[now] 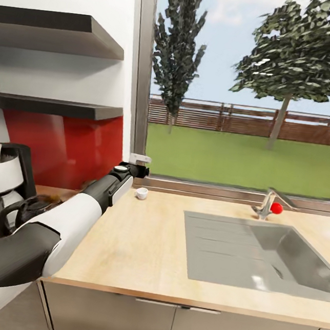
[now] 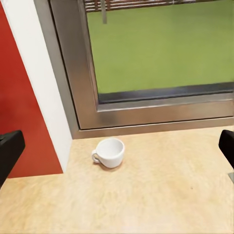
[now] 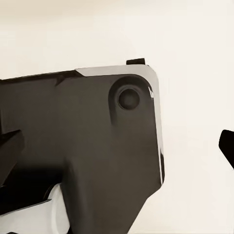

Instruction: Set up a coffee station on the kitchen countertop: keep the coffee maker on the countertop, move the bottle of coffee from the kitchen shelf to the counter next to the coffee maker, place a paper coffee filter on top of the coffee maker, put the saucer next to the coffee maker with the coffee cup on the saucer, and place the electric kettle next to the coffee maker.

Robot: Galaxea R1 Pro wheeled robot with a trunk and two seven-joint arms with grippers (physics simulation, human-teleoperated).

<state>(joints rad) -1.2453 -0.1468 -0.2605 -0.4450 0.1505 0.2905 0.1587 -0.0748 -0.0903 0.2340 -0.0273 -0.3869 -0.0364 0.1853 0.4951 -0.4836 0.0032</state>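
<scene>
A small white coffee cup stands upright on the wooden countertop, close to the window frame and the red backsplash corner. My left gripper hovers in the air in front of the cup, still some way short of it, open. In the left wrist view the cup lies between the two dark fingertips, which stand wide apart and clear of it. The black and white coffee maker sits on the counter at the far left, partly hidden by my left arm. My right gripper is open and faces a dark part of the robot.
A steel sink with a faucet and a red knob takes up the counter's right half. Two dark shelves hang on the wall above the coffee maker. A dark rounded vessel with a handle stands beside the coffee maker.
</scene>
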